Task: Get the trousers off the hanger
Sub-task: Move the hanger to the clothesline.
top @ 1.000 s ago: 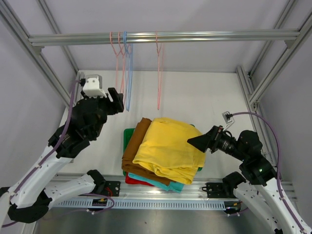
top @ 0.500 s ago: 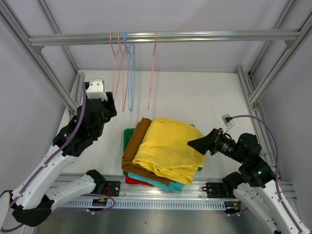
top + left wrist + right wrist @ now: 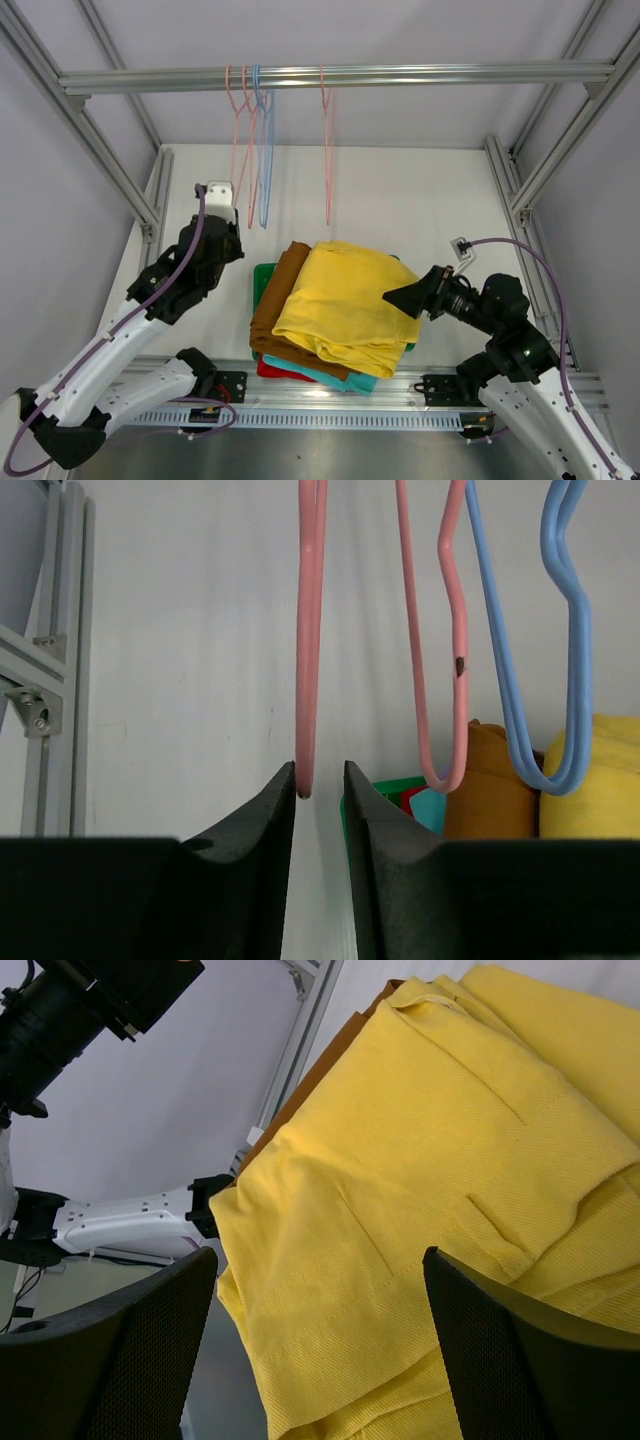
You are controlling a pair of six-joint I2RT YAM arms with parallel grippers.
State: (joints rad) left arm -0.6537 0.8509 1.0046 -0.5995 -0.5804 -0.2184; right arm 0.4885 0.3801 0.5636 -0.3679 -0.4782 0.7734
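Top external view puts the right pincer [image 3: 405, 296] nearest, released and hovering just beside the pile much as it did a second ago; its wrist view shows only yellow cloth between the wide jaws. The pile has not shifted either: the yellow trousers [image 3: 340, 300] lie on top, the brown trousers [image 3: 278, 290] under them, and the teal trousers [image 3: 335, 377] and red trousers [image 3: 272, 371] peep out at the near edge, all on the green tray [image 3: 262, 272] on the tabletop [image 3: 400, 200]. No lilac pair can be made out. The change is farther back. The left arm has moved in toward the hangers [image 3: 265, 170], and the left pincer [image 3: 319, 775] has narrowed from wide to a slim gap, grasping nothing. The lower bend of a pink hanger [image 3: 308, 630] shows in that gap, though whether it sits between the tips or beyond them cannot be told. Beyond, the lone pink hanger [image 3: 328, 150] has swung aside and come back, and every hanger on the rail [image 3: 400, 75] hangs bare. The removal looks still to come, with the left arm apparently closing in.
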